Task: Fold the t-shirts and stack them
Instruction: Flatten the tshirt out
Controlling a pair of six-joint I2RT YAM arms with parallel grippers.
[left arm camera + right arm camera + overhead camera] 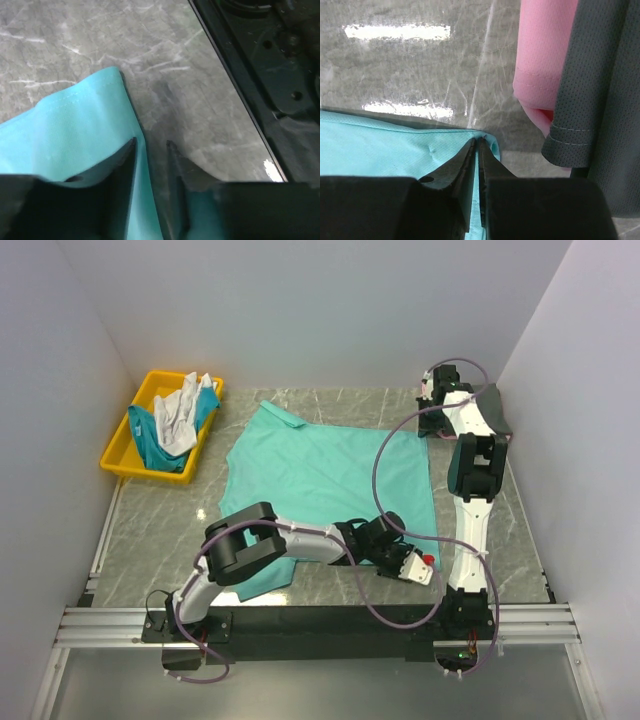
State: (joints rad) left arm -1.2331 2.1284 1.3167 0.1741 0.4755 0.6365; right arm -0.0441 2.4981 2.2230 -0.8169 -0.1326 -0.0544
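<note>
From above, the sea-green t-shirt, seemingly light and limp, lies spread on the marble table; the left gripper straddles its hem corner half-open, the likeliest pinch point; the right gripper clamps another corner.

Near hem of the sea-green shirt is covered by the left arm in the top view. Pink shirt and dark grey shirt are cut off by frame edges in the right wrist view. Teal shirt in the yellow bin is partly buried under the white shirt.
</note>
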